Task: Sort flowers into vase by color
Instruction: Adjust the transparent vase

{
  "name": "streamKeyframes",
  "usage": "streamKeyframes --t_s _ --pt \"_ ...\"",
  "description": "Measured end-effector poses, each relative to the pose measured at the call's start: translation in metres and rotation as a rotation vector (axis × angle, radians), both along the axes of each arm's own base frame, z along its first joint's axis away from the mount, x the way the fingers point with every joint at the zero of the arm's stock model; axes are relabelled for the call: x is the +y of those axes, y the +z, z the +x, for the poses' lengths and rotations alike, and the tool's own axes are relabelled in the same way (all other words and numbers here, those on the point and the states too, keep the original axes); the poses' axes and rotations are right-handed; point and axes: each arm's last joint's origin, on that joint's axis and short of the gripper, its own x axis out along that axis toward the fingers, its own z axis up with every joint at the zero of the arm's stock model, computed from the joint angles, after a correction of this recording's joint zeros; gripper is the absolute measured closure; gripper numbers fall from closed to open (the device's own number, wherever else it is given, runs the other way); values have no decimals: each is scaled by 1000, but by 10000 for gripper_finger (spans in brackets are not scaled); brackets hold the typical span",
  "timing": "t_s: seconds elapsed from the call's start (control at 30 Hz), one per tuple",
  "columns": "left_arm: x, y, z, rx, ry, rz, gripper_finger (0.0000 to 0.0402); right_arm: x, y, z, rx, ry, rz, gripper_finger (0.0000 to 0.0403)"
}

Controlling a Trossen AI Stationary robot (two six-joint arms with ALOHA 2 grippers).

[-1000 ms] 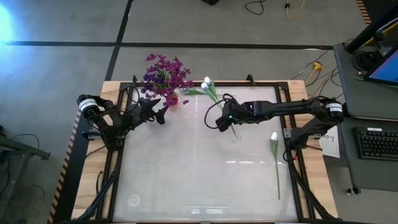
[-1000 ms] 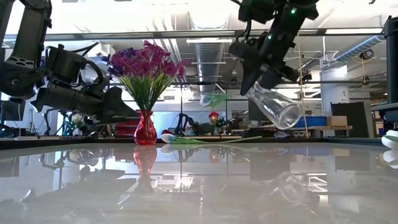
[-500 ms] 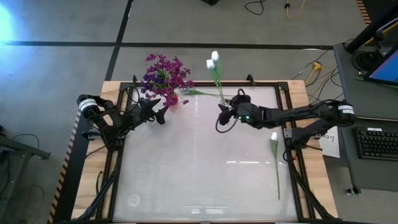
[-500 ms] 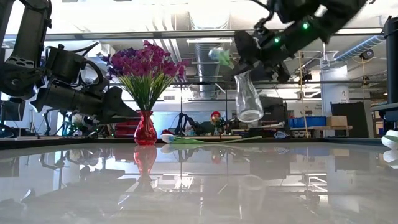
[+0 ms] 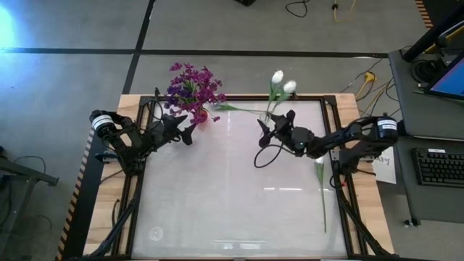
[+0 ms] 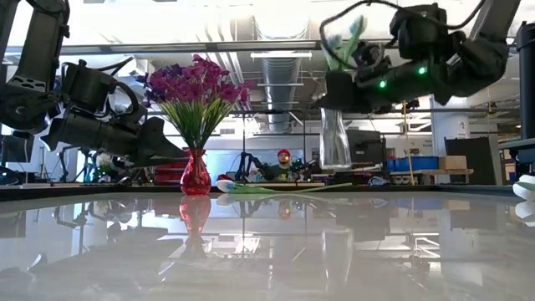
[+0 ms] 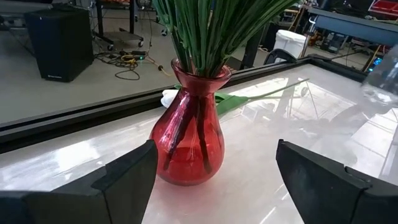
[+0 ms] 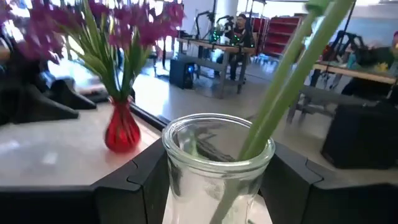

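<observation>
My right gripper [image 5: 274, 125] is shut on a clear glass vase [image 6: 336, 138] over the table's far middle. Two white tulips stand in that vase, buds [image 5: 278, 76] above the far edge. A red vase [image 7: 186, 146] of purple flowers [image 5: 190, 88] stands on its base at the far left. My left gripper [image 5: 187, 130] is open, one finger on either side of the red vase, apart from it. One white tulip [image 6: 251, 187] lies flat by the far edge. Another white tulip [image 5: 320, 158] lies flat on the right. My right gripper pinches the clear vase just under its rim [image 8: 217, 134], one finger [image 8: 137, 180] on each side of the neck. The fingers come level from the table's right. The vase is upright and lifted clear, with the green stalks [image 8: 280, 106] leaning out of its mouth.
A black frame [image 5: 333, 130] borders the glossy table. Cables [image 5: 264, 156] loop on the table beside my right arm. The near half of the table [image 5: 232, 210] is bare. A person sits in the room beyond [image 6: 288, 159].
My right gripper moved up and toward the table's far edge and turned, bringing the clear vase from tilted to upright. The tulip buds swung from over the table out past the far edge. The left arm kept still.
</observation>
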Motion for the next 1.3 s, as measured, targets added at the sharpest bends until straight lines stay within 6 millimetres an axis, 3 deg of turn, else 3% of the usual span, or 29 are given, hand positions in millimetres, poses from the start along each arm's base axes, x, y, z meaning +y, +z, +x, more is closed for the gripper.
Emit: streamKeyframes --t_s 0.17,0.4,0.83,1.03,1.3 --pt "0 0 0 3 0 -2 90 -5 -16 5 31 -16 -10 208" --pt "1 0 1 -1 0 0 90 -7 -35 11 -54 -20 -17 208" --pt "-5 3 4 -168 -55 -169 90 -8 -44 15 -38 0 -82 207" --pt "-12 -1 7 -250 -264 -419 90 -9 -45 14 -7 -6 -110 207" --pt "-31 -5 13 -341 -487 -941 90 -10 -45 15 16 22 -129 207"
